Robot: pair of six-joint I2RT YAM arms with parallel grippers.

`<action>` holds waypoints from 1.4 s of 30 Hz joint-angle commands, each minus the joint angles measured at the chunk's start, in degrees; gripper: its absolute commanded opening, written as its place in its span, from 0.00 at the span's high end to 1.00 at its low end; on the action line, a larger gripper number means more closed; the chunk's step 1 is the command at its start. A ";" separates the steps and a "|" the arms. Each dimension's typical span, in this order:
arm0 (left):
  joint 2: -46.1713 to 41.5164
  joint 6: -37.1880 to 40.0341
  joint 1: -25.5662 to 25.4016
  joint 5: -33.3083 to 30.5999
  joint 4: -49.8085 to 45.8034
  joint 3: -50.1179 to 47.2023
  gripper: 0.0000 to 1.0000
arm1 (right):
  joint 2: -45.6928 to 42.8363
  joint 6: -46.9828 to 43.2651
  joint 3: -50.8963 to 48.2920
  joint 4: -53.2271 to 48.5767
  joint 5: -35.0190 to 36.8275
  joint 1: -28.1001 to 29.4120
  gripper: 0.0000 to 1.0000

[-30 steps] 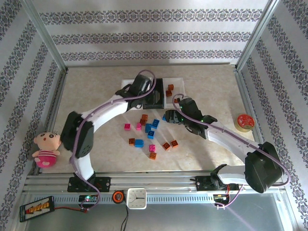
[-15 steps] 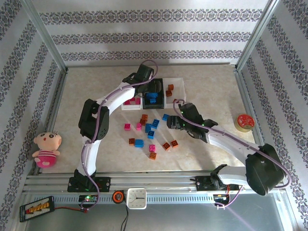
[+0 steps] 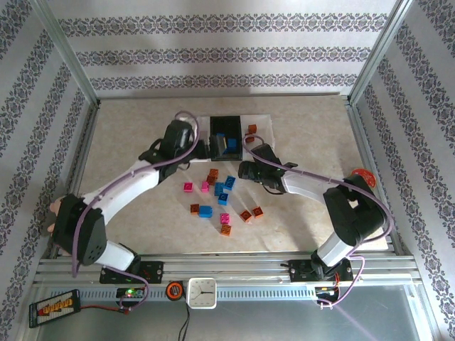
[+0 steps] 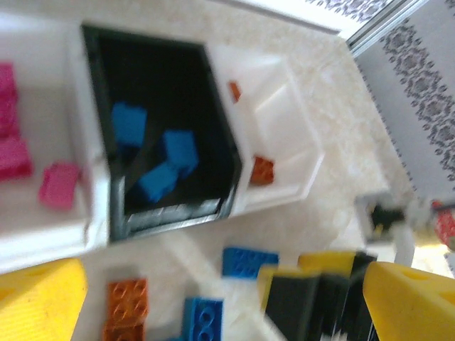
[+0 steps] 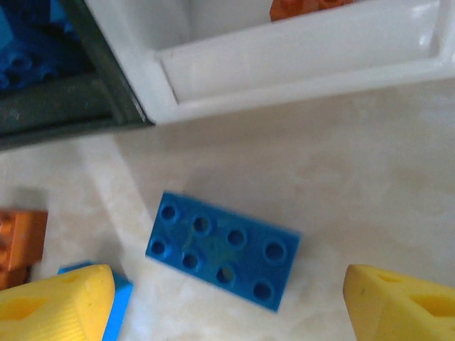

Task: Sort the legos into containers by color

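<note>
1. Your right gripper hovers, jaws spread, the long blue brick lying skewed between them: closing may pivot it loose.
2. Your left gripper, jaws wide and empty, faces the black bin; the close arms could clash.

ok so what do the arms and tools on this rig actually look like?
The left arm and right arm have white links and black joints, with a purple cable looped along each. The left tool and right tool have blocky yellow fingers.
</note>
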 commanded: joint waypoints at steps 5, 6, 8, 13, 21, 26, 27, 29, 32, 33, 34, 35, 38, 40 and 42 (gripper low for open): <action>-13.55 -2.58 -0.49 -6.08 4.81 -15.36 0.00 | 8.05 3.25 6.08 0.07 2.73 -0.31 0.15; -15.03 -2.51 -0.50 -6.74 4.69 -16.91 0.00 | 8.95 2.84 6.88 -0.42 2.56 -0.31 0.15; -17.30 -2.58 -0.49 -8.10 4.30 -18.93 0.00 | 10.43 2.29 8.40 -3.08 3.14 -0.31 0.14; -20.50 -2.62 -0.49 -10.68 1.99 -22.08 0.00 | 12.11 0.61 9.17 -7.47 4.39 -0.22 0.20; -22.64 -2.74 -0.45 -12.43 0.63 -25.40 0.01 | 7.54 -2.43 4.02 -8.81 3.79 -0.30 0.44; -23.18 -2.32 -0.43 -13.19 -0.64 -25.98 0.00 | -1.20 -6.15 0.83 -7.91 0.84 0.04 0.51; -23.39 -2.31 -0.40 -13.65 -1.24 -26.03 0.01 | -3.16 -7.12 1.11 -8.04 -0.35 0.26 0.52; -23.74 -2.23 -0.35 -14.12 -2.09 -26.20 0.01 | -6.40 -8.85 2.50 -8.76 -2.21 0.95 0.52; -24.53 -2.42 -0.39 -14.37 -2.54 -27.04 0.00 | -7.69 -10.78 7.31 -9.55 -3.62 2.42 0.53; -24.88 -2.60 -0.31 -14.34 -2.42 -27.56 0.00 | -6.95 -11.33 10.00 -9.70 -3.54 2.65 0.53; -25.23 -2.83 -0.39 -14.28 -2.01 -28.09 0.00 | -5.60 -11.55 12.53 -9.68 -3.33 2.83 0.53; -25.63 -3.07 -0.32 -14.13 -1.65 -28.52 0.00 | -3.88 -11.59 14.94 -9.63 -3.08 2.86 0.53; -26.48 -3.71 -0.38 -13.87 -1.07 -29.45 0.00 | 3.08 -12.21 23.11 -9.27 -1.03 2.90 0.52; -26.93 -3.80 -0.31 -14.01 -1.39 -29.73 0.00 | 8.57 -12.75 29.12 -9.55 0.94 2.85 0.52; -27.26 -3.79 -0.33 -14.05 -1.98 -29.91 0.00 | 13.17 -13.38 34.45 -10.03 2.61 2.82 0.50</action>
